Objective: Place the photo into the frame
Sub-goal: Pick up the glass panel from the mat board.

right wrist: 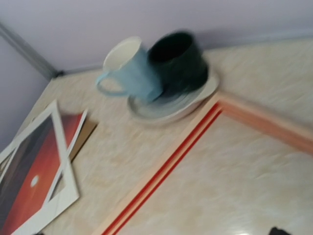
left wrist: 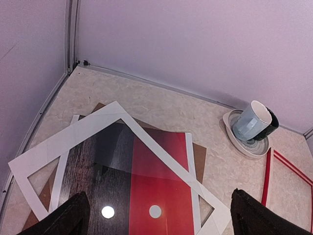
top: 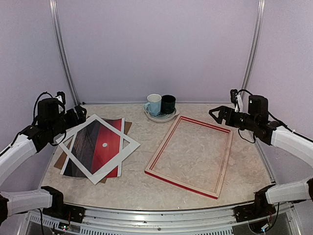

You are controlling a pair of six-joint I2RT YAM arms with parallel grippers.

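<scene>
The photo [top: 100,147] lies flat at the left of the top view, under a tilted white mat [top: 117,132] and on a brown board [top: 59,161]. The frame [top: 164,144] lies flat at centre right, apart from the photo. The left gripper [top: 78,115] hangs released at the mat's upper-left edge. The right gripper [top: 215,113] hangs released near the frame's upper-right corner. Neither grasps anything.

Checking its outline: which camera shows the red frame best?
Top external: the whole frame lies in view, all four sides sharp. Right wrist shows one blurred corner; left wrist only a sliver at the picture's right edge.
</scene>
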